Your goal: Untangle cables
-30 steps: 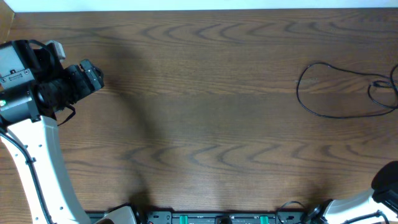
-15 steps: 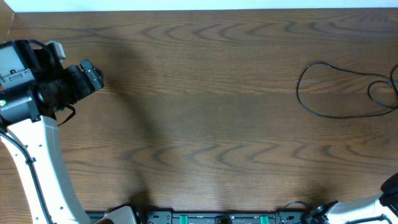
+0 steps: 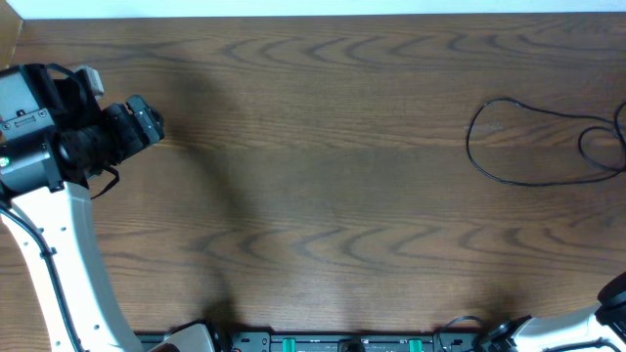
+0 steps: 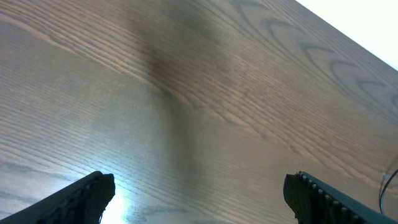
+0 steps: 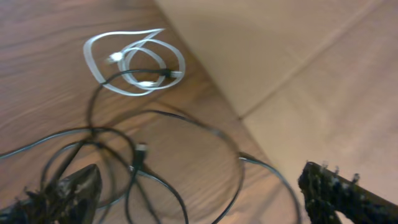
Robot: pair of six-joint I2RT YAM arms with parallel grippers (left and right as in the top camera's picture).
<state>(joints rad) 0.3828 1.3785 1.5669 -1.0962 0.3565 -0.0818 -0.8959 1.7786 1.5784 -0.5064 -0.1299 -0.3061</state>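
Thin black cables (image 3: 470,147) were laid in a wide loose loop at the far right of a dark wooden table (image 3: 313,196), with their right part cut off by the edge of the overhead view. Compared with a second earlier, the small crossing near that edge had been drawn out into a plainer curve. The right arm (image 3: 614,291) had been pulled almost out of the corner of the overhead view. From this it was judged that the tangle was being worked from the right, outside that picture, and that little had been freed so far.

What was hidden overhead was shown by the right wrist camera. Several black loops were crossed over one another there. A whitish flat strand (image 5: 142,83) was coiled beyond them, with one black cord run across it, near the table's edge and a pale tan surface (image 5: 298,74). The right gripper (image 5: 196,180) was spread wide above the black loops, with nothing held.

The left gripper (image 4: 199,183) was likewise spread wide over bare wood well away from the cables. At the edge of its view, only a sliver of black cable was caught.
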